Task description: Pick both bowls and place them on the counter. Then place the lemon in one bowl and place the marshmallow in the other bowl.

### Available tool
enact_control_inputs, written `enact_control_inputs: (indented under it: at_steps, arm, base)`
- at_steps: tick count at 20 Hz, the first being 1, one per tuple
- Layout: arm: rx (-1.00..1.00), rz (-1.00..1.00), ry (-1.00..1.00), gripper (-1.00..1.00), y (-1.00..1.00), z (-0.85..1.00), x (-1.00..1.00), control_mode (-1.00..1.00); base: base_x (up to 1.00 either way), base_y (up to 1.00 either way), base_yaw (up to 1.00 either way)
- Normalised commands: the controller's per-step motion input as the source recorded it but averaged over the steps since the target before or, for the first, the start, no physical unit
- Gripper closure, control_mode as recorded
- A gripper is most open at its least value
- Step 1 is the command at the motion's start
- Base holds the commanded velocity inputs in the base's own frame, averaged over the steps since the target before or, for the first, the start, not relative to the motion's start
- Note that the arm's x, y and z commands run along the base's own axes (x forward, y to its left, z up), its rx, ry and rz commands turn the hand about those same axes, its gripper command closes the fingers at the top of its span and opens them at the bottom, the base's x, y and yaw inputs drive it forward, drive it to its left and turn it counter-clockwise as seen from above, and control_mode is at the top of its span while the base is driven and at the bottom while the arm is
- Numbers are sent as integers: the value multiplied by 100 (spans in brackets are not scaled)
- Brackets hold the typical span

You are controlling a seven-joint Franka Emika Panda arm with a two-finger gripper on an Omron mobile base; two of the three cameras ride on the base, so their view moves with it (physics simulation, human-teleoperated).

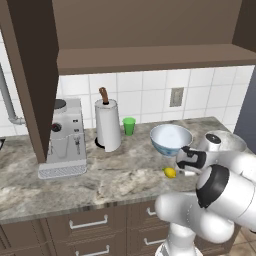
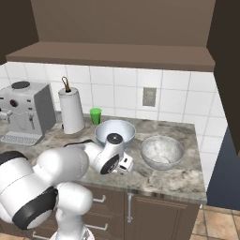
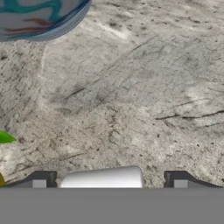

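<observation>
The tiny white cylindrical marshmallow [image 3: 103,178] lies on its side on the grey-brown marbled stone counter [image 3: 131,96], long axis running across between the spread dark fingertips of the gripper [image 3: 109,180]. The small yellow oval lemon [image 1: 170,172] rests near the white blue-and-red patterned bowl [image 1: 170,138].

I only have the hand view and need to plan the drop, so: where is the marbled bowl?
Observer: The marbled bowl stands on the counter, just right of the patterned bowl in the right base view.
Operator: And the lemon? I see only a scrap of yellow.
Observer: The lemon lies on the counter in front of the patterned bowl, in neither bowl.
Operator: Anything else nearby?
Observer: A green cup stands further back by the wall, beside the paper towel roll.
</observation>
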Motion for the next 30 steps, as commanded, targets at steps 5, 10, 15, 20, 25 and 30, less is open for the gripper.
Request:
enact_control_inputs:
  at_steps: [5, 10, 15, 20, 25, 30]
  arm:
    - [0, 0, 0, -100, 0, -11, -1, -100]
    - [-1, 0, 2, 100, 9, -13, -6, -100]
    - [0, 0, 1, 100, 2, -5, -2, -100]
    - [0, 0, 0, 100, 0, 16, -7, -100]
    - [0, 0, -6, 100, -2, 53, -32, -100]
    - [0, 0, -11, 100, -12, 61, -41, -100]
  base:
    - [0, 0, 0]
    - [0, 0, 0]
    - [0, 0, 0]
    - [0, 0, 0]
    - [0, 0, 0]
    - [0, 0, 0]
